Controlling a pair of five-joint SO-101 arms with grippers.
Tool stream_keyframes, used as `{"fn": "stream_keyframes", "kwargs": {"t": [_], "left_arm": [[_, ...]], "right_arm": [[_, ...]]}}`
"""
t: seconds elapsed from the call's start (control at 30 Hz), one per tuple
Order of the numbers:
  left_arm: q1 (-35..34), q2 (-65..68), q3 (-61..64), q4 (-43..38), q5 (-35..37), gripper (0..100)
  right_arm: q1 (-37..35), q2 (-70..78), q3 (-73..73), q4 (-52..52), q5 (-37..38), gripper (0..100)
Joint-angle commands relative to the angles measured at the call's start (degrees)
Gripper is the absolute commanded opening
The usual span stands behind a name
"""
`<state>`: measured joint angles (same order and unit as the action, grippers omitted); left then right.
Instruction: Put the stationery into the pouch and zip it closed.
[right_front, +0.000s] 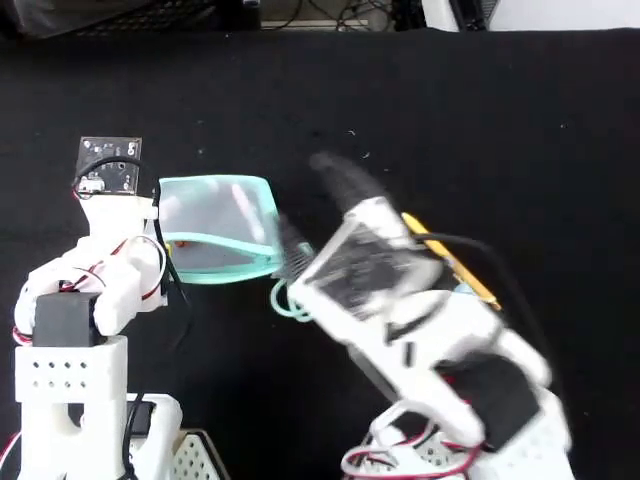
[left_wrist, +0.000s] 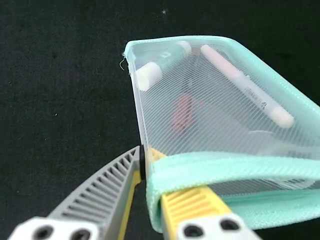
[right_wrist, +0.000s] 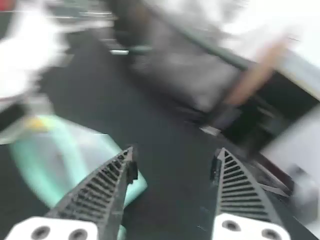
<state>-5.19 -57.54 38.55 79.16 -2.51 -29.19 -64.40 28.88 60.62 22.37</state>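
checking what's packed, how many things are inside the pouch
3: a white pen along one long side, a white-capped stick in a corner, a red thing in the middle. The zip band may hide more.

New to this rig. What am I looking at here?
Two small robot arms sit side by side at a black table. One picture looks down from a fixed camera; the other two come from cameras on each arm's wrist. The left gripper is clamped on a corner of a mint mesh pouch, which holds a white pen and other items. The right gripper is open, empty, near the pouch. A yellow pencil-like stick lies loose on the table.
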Motion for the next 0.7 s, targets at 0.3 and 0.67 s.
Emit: {"fn": "stream_keyframes", "kwargs": {"t": [0.3, 0.67], "left_arm": [[0.1, -0.7, -0.2, -0.9, 0.0, 3], [0.1, -0.4, -0.2, -0.9, 0.0, 3]], "right_arm": [[35.5, 35.3, 15.7, -11.5, 0.6, 18.1], [34.1, 63.7, 7.2, -23.4, 4.1, 18.1]]}}
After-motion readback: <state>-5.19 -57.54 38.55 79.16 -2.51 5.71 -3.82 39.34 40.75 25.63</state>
